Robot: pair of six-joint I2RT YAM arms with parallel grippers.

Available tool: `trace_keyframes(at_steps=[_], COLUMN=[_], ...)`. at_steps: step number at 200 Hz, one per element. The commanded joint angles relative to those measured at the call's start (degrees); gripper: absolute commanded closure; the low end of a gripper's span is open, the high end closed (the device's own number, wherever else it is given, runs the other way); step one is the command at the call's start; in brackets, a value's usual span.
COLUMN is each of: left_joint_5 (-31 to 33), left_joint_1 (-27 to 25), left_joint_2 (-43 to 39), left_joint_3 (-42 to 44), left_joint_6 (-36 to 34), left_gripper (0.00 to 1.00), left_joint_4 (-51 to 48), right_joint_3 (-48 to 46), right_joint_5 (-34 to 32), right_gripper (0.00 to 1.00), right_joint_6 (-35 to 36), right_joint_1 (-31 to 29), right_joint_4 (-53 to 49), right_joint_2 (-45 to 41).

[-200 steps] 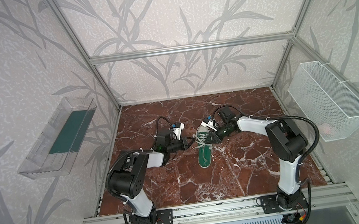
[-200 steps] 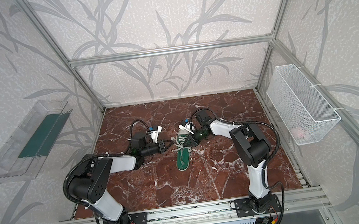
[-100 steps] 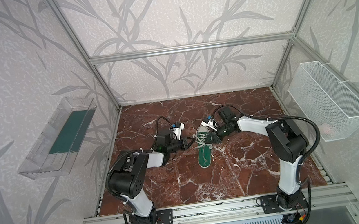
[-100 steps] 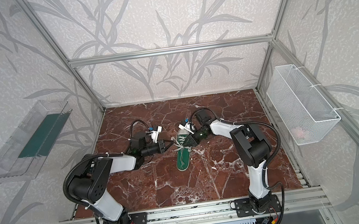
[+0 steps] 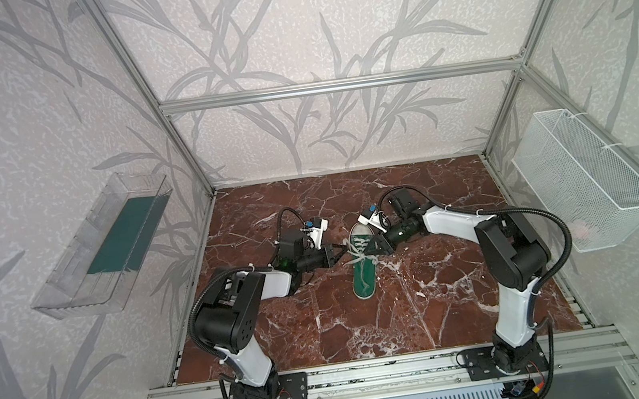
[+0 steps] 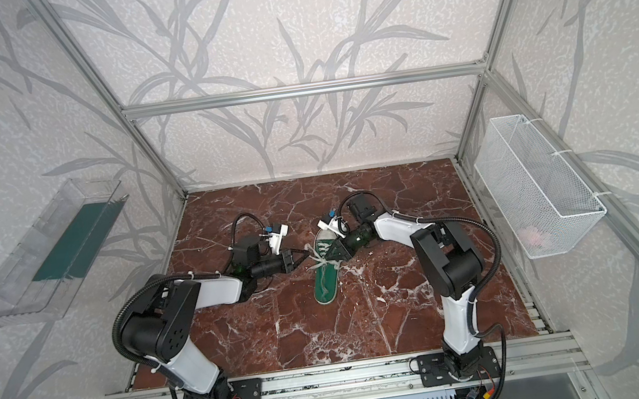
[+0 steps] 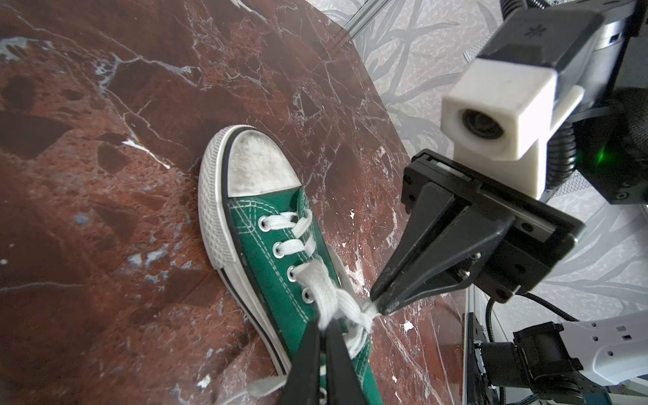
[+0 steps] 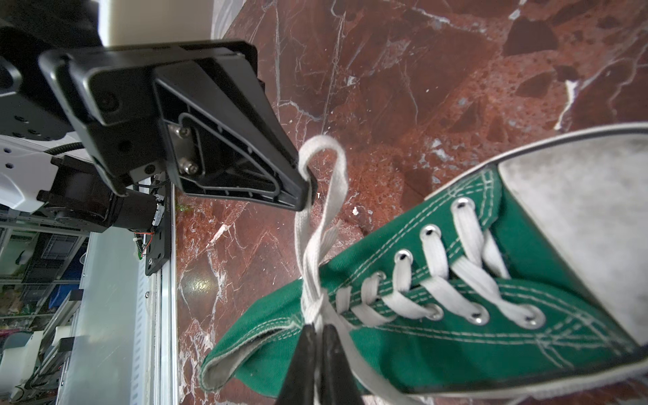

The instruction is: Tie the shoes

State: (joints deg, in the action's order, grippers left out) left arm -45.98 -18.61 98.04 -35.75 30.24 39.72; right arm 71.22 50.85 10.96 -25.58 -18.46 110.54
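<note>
The jaws of both arms are pressed together on the white laces (image 8: 434, 277): those of the left gripper (image 8: 305, 191) are clamped on a loop (image 8: 342, 175) drawn out sideways, those of the right gripper (image 7: 380, 305) on the strand right at the knot (image 7: 354, 312). On the red marble surface (image 5: 326, 325) the green sneaker (image 5: 363, 274) is set on its sole between the two grippers, toe toward the far edge, and nothing is seen pinning it down. Should the arms be drawn apart, the light shoe could be dragged or tipped instead of the knot being tightened. The laces are flat and look smooth, so a strand could be slipped out of either pinch under tension. The narrowest margin is judged to lie at the loop: if it is pulled too far, its free end could be drawn through the knot and the bow lost.
</note>
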Motion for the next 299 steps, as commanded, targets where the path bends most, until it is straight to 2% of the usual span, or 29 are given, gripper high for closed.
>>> trace_keyframes(at_steps=[1, 6, 53, 182, 299], left_joint_5=[-0.1, -0.16, 1.04, 5.54, 5.55], left_joint_1=[0.33, 0.33, 0.75, 2.58, 4.99], left_joint_2=[0.49, 0.52, 0.3, 0.9, 2.6], left_joint_3=[-0.38, -0.44, -0.02, 2.63, 4.22], left_joint_6=[0.42, 0.29, -0.57, -3.15, -2.55], left_gripper=[0.92, 0.92, 1.0, 1.0, 1.0], left_joint_4=[1.24, 1.22, -0.02, -3.91, -0.61], right_joint_3=[0.48, 0.37, -1.13, -6.88, -9.88], right_joint_5=[1.56, 1.56, 0.74, -3.13, -4.32], right_gripper=[0.98, 1.0, 1.0, 1.0, 1.0], right_joint_6=[0.0, -0.06, -0.68, -2.59, -4.63], right_joint_1=[0.16, 0.1, 0.88, 2.02, 3.55], right_joint_4=[-0.91, -0.96, -0.6, 1.37, 3.65], right_joint_2=[-2.17, -2.17, -3.4, -5.42, -6.98])
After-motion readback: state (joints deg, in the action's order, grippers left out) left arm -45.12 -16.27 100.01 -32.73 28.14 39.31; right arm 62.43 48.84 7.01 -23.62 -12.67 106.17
